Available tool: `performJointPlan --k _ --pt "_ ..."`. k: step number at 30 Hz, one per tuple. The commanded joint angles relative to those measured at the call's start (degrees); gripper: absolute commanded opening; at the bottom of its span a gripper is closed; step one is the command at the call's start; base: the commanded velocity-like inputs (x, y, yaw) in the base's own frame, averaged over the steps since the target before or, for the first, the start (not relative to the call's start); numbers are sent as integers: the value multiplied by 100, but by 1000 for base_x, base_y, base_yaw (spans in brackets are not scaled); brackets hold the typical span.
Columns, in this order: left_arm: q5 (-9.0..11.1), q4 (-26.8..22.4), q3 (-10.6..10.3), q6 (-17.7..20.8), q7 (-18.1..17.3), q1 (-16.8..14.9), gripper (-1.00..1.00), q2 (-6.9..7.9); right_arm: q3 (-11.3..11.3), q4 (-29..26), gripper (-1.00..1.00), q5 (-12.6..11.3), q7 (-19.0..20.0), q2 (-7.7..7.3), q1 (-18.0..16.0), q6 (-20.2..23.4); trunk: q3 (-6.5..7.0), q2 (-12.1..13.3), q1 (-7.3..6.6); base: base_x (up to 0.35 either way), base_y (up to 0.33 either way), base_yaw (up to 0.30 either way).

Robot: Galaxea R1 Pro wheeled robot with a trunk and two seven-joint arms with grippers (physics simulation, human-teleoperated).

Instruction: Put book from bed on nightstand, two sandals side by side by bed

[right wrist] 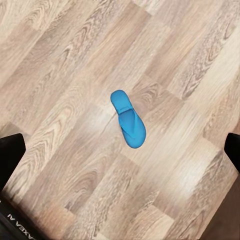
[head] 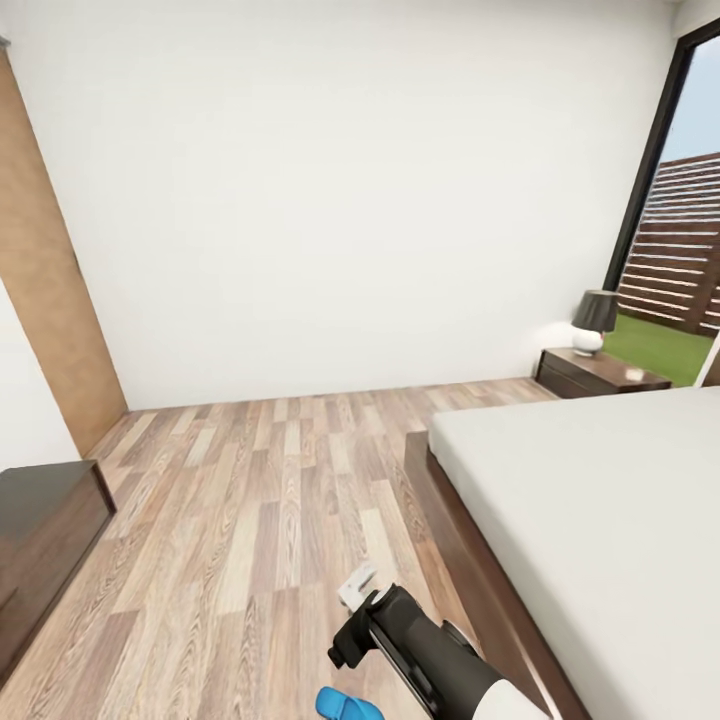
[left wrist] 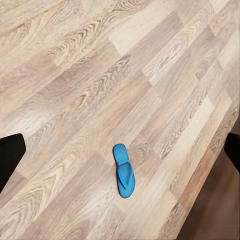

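Step in hand, as I read it: pick up the sandal (right wrist: pixel 128 119) off the floor (head: pixel 250 520). Best approach: drop the right gripper (right wrist: pixel 120 150) straight down, align the fingers across the sole's narrow width, pinch the edge or strap, avoid scraping the planks.

Sandal lies flat, alone, well below both wrist cameras, roughly centred between the right fingers (right wrist: pixel 10 155). Both grippers look spread wide, nothing held. Head view catches the sandal's blue tip by the right arm (head: pixel 430 655), near the bed (head: pixel 600 500). Nightstand (head: pixel 590 372) sits far off.
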Motion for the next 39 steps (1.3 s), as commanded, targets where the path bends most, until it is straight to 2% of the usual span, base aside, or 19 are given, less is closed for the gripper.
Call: performJointPlan --k 1,2,13,17,19,20,21,22,23,24,27,28,33,35,39 --pt "68 -16 44 30 47 0 100 -3 7 -5 100 49 36 0 -4 22 -24 -45 23 1 0 233" --pt "96 -23 161 37 184 -5 100 -3 15 -2 100 53 35 0 -4 19 -41 -85 45 0 0 197" --pt "127 -118 222 59 443 -8 100 -12 25 140 100 47 28 0 -62 24 -243 -526 286 0 0 217" --pt "236 -321 195 370 868 -116 100 -21 10 324 100 9 14 0 -298 39 -323 -686 374 0 0 249" --pt "293 -373 158 614 1225 -330 100 -18 5 421 100 -64 9 0 -387 34 -363 -767 418 0 0 255" --pt "330 -395 122 865 1639 -680 100 -11 3 494 100 -151 5 0 -445 27 -384 -807 440 0 0 258" --pt "341 -394 110 999 1852 -890 100 -5 2 522 100 -184 5 0 -467 23 -404 -847 462 0 0 259" --pt "357 -376 86 1245 2203 -1278 100 2 -1 590 100 -231 11 0 -501 19 -425 -887 484 0 0 260" --pt "361 -358 74 1345 2334 -1448 100 3 -1 632 100 -247 14 0 -514 15 -445 -927 506 0 0 261" --pt "369 -242 20 1534 2573 -1804 100 -6 -3 756 100 -271 26 0 -549 10 -466 -967 528 0 0 261" --pt "374 -73 -120 1612 2691 -1985 100 -1 -4 839 100 -282 76 0 -590 20 -528 -1087 594 0 0 261" --pt "364 23 -188 1638 2748 -2052 100 4 -4 926 100 -283 215 0 -635 24 -548 -1128 616 0 0 262" --pt "347 141 -268 1667 2814 -2164 100 44 -5 1256 100 -247 700 0 -756 18 -651 -1328 726 0 0 262" --pt "345 185 -327 1680 2828 -2306 100 113 -5 1448 100 -229 876 0 -810 10 -693 -1408 770 0 0 262" --pt "338 275 -381 1685 2837 -2477 100 153 -5 1529 100 -222 945 0 -837 5 -775 -1569 857 0 0 261"
